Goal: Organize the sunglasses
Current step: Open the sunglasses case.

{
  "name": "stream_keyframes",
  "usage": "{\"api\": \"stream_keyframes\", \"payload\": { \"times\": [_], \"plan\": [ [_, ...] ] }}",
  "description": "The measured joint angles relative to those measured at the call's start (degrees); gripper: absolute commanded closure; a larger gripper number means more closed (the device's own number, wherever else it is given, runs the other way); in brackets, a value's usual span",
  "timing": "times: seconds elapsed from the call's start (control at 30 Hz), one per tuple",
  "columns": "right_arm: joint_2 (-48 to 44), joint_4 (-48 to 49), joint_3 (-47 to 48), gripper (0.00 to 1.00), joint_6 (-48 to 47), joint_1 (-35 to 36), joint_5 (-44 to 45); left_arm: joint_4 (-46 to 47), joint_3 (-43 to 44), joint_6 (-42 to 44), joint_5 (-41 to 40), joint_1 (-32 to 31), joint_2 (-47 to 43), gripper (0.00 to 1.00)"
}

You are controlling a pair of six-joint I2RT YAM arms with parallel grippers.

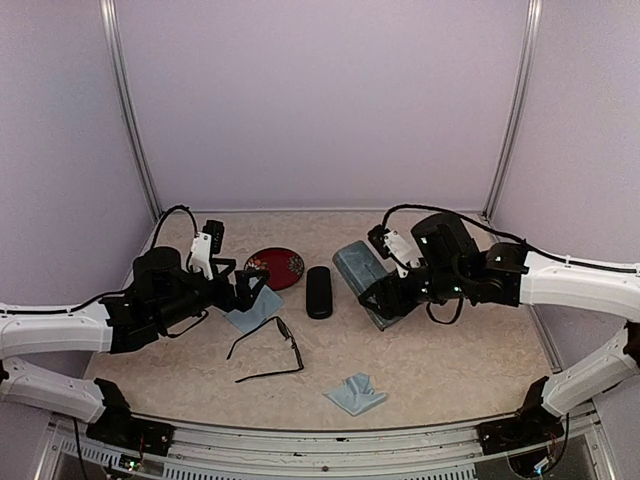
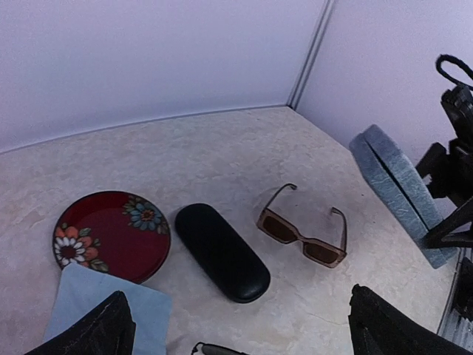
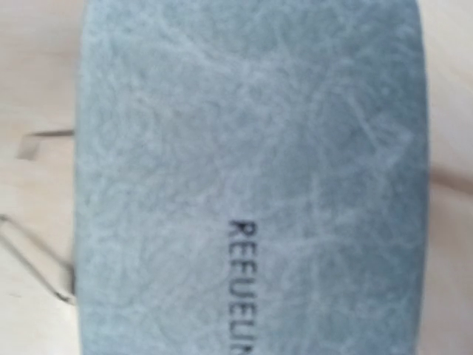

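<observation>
Left pincer is being held wide apart with nothing between its fingers. It is being hovered well above a light-blue cloth at the left of the surface.

Black-framed sunglasses are being left lying on the surface just on the near side of that cloth, arms unfolded, apart from both pincers. Whether the frame is touching the cloth cannot be told.

Reddish-brown sunglasses are being shown in the left wrist view, and parts of them in the right wrist view. They are sitting on the surface with arms open, between the black case and the grey-blue case, touching neither. In the top view they are being hidden beneath the grey-blue case and the right arm.

Right pincer is being kept closed on the near end of the grey-blue case, which is being held tilted in the air. The right wrist view is being mostly filled by the case's grey-blue face with printed lettering. The pincer's own fingers are not being shown there.

A red plate with painted flowers is lying behind the cloth, beside the black case, and its near rim is being touched by the cloth. A second cloth is lying crumpled by the near edge, well apart from everything.
</observation>
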Motion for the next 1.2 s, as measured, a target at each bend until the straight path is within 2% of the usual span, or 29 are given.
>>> {"api": "stream_keyframes", "payload": {
  "times": [0.2, 0.4, 0.93, 1.2],
  "plan": [
    [8.31, 6.91, 6.69, 0.62, -10.93, 0.0, -13.94, 5.97, 0.63, 0.68, 12.31, -0.33, 2.8, 0.01],
    [10.51, 10.56, 8.55, 0.62, -16.5, -0.04, -23.26, 9.94, 1.42, 2.21, 20.65, -0.33, 4.98, 0.01],
    [10.51, 12.13, 9.29, 0.63, -24.85, -0.31, -37.68, 17.29, 2.43, 4.26, 38.34, 0.02, 8.02, 0.01],
    [11.39, 10.82, 11.47, 0.65, -27.52, -0.31, -43.43, 18.95, 3.87, 4.26, 44.37, -0.55, 10.03, 0.01]
  ]
}}
